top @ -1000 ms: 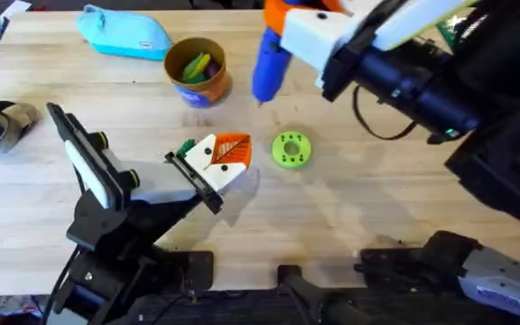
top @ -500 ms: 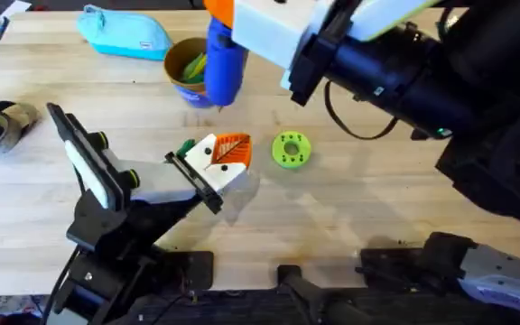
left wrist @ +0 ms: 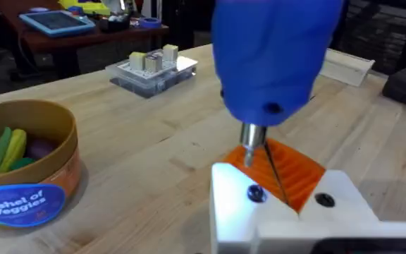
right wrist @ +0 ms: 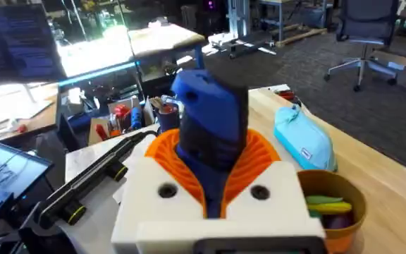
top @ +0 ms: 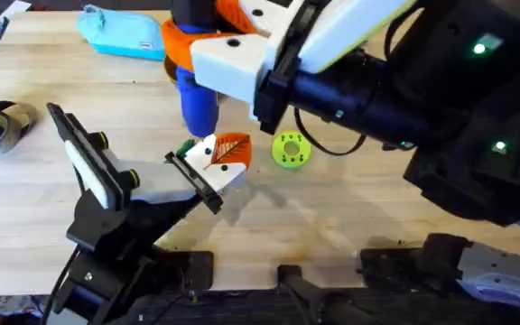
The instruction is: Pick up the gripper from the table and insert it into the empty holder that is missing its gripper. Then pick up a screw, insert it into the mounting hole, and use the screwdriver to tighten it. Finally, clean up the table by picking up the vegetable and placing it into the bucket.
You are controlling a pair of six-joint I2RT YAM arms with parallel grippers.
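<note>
At the left of the overhead view the left gripper [top: 208, 171] rests low over the wooden table [top: 377, 208]; whether its fingers are parted cannot be told; the white-and-orange gripper [top: 222, 153] lies at its tip. Just above, the screwdriver [top: 197, 95] stands near upright, its long axis steep, the bit [left wrist: 272, 173] pointing down onto the orange pad; the right gripper [top: 219, 50] is clamped around its upper body. Behind it sits the bucket [left wrist: 27, 176] with vegetables inside; farther right lies a green disc [top: 290, 149]; desks, monitors and an office chair fill the room beyond.
</note>
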